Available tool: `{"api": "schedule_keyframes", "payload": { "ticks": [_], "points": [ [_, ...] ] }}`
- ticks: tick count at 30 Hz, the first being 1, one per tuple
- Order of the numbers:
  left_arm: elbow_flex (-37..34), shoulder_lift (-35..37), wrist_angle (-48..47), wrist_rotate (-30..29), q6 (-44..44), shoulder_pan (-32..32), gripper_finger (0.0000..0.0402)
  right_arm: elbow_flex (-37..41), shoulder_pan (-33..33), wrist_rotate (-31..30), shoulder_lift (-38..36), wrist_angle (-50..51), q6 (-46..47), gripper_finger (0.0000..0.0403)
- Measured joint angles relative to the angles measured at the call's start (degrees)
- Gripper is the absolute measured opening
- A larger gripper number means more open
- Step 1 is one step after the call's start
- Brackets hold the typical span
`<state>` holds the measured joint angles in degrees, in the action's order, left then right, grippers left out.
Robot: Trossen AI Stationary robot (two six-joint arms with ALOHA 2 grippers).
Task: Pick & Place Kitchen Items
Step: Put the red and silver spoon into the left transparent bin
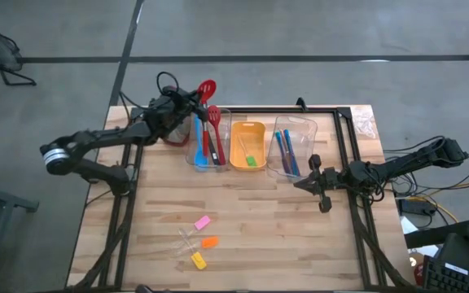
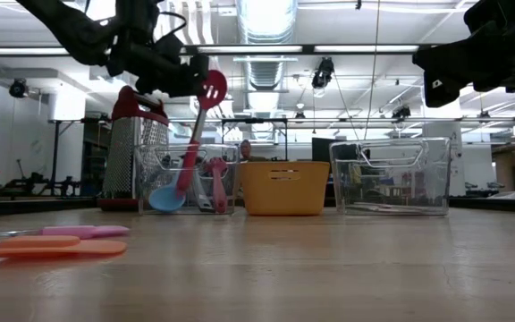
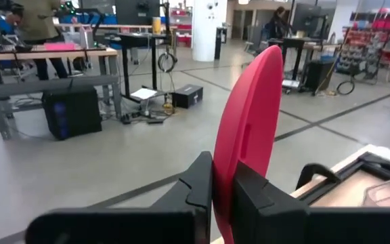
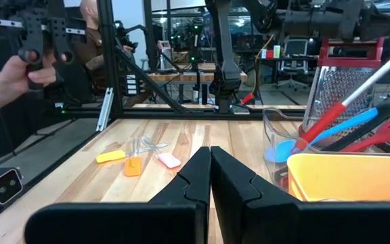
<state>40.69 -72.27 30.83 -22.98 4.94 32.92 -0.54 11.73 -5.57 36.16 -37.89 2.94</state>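
Wooden table [image 1: 283,236] carries three bins; the left pincer [image 1: 187,104] clamps a red slotted spoon [image 1: 207,88] above the left clear bin [image 1: 195,159]. It looks light, stiff, slippery; gripping its flat handle seems best. Right pincer [image 1: 306,184] hovers shut, empty.

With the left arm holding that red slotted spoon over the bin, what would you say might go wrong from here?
1. The left gripper pinches the red slotted spoon by a thin edge; it might twist or slip.
2. The clear bin already holds a blue spoon and other utensils, so the spoon could snag on them.
3. The grater stands close beside that bin and might get bumped.
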Motion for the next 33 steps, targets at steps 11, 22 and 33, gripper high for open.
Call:
{"api": "schedule_keyframes", "payload": {
  "ticks": [11,22,33],
  "points": [
    [0.0,-3.4,-0.7,0.7,-0.4,0.4,0.0028,0.0,0.0,0.0,0.0,0.0,0.0,0.0008],
    [-0.2,-7.9,-2.0,2.4,3.3,0.9,0.0032,0.0,0.0,0.0,0.0,0.0,0.0,0.0008],
    [-0.2,-9.3,-3.5,4.8,3.8,0.8,0.0034,0.0,0.0,0.0,0.0,0.0,0.0,0.0008]
  ]
}}
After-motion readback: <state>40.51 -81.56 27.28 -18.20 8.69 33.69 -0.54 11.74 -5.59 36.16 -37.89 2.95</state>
